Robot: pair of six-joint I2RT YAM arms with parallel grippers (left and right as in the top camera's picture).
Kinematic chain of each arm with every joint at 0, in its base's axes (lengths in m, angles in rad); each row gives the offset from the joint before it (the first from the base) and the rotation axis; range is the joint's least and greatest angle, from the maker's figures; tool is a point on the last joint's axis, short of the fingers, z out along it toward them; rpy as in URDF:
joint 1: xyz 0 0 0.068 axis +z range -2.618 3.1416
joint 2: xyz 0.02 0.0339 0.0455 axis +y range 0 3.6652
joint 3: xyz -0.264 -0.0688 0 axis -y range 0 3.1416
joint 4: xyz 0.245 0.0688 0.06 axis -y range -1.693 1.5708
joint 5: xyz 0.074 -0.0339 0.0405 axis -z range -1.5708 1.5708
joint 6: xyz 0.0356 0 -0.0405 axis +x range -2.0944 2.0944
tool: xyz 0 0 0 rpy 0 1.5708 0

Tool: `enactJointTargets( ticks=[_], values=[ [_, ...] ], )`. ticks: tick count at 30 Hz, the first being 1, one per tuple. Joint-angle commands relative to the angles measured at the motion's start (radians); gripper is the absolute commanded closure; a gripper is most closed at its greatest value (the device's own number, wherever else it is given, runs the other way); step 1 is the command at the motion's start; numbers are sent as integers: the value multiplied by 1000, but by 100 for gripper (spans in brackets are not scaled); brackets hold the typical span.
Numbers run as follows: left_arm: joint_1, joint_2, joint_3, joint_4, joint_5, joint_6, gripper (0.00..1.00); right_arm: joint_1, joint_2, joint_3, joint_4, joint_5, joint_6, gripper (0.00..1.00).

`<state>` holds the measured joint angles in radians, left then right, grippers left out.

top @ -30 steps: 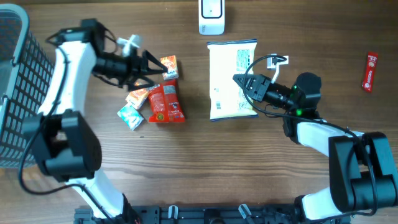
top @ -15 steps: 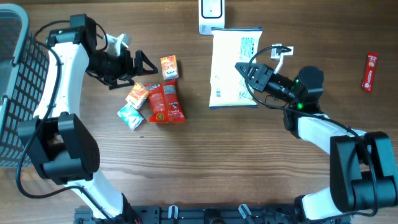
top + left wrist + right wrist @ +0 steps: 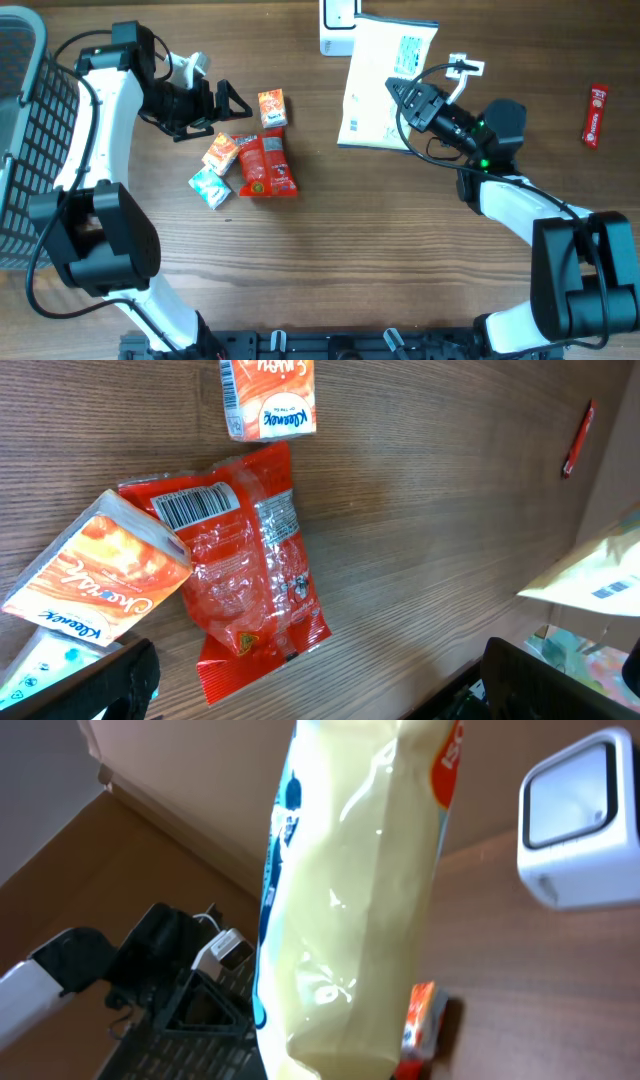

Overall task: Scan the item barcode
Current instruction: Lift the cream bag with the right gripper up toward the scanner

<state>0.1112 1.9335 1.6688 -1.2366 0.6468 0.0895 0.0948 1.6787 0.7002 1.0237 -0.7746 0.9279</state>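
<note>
A pale yellow bag [image 3: 380, 80] with blue print hangs tilted above the table, my right gripper [image 3: 405, 100] shut on its right edge. Its far left corner reaches over the white scanner [image 3: 338, 25] at the back edge. In the right wrist view the bag [image 3: 350, 900] fills the middle, with the scanner [image 3: 575, 820] and its window to the right. My left gripper [image 3: 225, 108] stands open and holds nothing, just left of the small cartons. The left wrist view shows its gripper [image 3: 320, 695] spread wide above the red packet [image 3: 245, 560].
A red snack packet [image 3: 265, 165], two orange cartons [image 3: 271, 108] [image 3: 221, 152] and a teal-and-white packet [image 3: 210, 187] lie in a cluster left of centre. A dark wire basket [image 3: 25, 130] stands at the left edge. A red bar [image 3: 595, 115] lies at the far right.
My right gripper has lifted the bag off the table and carried it toward the scanner, tilting it. My left gripper drew back left from the cartons, then stayed still.
</note>
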Motion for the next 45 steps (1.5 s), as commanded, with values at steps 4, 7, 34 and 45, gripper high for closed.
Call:
enactJointTargets(
  ticks=[4,7,34,45],
  values=[
    [-2,-8,7,3,-10,8,0,14,-8,62,-35,80,-287,95],
    [-2,-8,7,3,-10,8,0,20,-46,97,-205,170,-448,95],
    [-2,-8,7,3,-10,8,0,138,-153,191,-791,1353,-1389,95],
    [-2,-8,7,3,-10,8,0,300,179,191,51,1385,-2211,96]
  ],
)
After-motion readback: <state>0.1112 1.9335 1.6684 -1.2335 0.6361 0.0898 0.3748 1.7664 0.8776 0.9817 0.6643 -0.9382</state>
